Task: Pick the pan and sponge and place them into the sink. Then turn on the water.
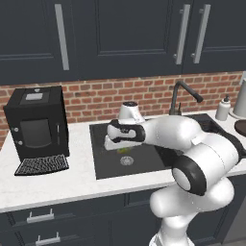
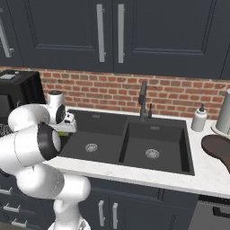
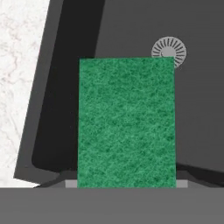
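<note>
the white arm [image 1: 192, 144] reaches out leftward, elbow bent, claw [image 1: 124, 151] pointing down, clamped shut on something.

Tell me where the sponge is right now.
The sponge is in the gripper, hanging over the left basin of the sink, above and just beside its round drain.

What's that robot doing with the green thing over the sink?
The white robot arm is holding the green sponge in its jaws, above the left basin of the black sink, close to the round drain. The pan sits on the counter to the right of the sink, not in it yet. No water is coming from the faucet.
</note>
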### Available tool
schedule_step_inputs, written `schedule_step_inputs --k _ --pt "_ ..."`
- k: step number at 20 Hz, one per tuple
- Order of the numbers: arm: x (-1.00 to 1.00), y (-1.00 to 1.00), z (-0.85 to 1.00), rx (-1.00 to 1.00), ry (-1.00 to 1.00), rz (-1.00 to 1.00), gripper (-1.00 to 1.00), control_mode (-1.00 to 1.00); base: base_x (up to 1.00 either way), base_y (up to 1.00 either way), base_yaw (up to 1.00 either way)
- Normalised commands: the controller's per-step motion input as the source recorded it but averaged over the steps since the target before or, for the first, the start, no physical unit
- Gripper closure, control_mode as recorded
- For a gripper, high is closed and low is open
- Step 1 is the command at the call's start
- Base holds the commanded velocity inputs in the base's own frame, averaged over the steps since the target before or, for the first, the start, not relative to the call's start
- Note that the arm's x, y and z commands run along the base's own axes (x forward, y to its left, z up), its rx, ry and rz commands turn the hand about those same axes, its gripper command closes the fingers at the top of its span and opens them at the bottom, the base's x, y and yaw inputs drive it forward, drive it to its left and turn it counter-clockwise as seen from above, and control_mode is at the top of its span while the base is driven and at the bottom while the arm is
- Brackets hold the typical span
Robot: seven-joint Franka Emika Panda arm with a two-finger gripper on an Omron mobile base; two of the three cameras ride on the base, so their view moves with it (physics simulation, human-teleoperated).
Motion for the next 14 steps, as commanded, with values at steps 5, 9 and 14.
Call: schedule_step_inputs --k 5,9,14 --pt "-0.42 -0.62 0.29 -0.11 0.0 0.0 1.0 -1.0 0.0 0.0 0.0" --pt "-0.47 -0.53 0.37 -0.13 0.0 0.0 1.0 -1.0 0.0 0.0 0.0" --pt "-0.18 -0.75 0.4 -0.1 0.02 0.0 1.0 -1.0 0.0 0.0 0.0"
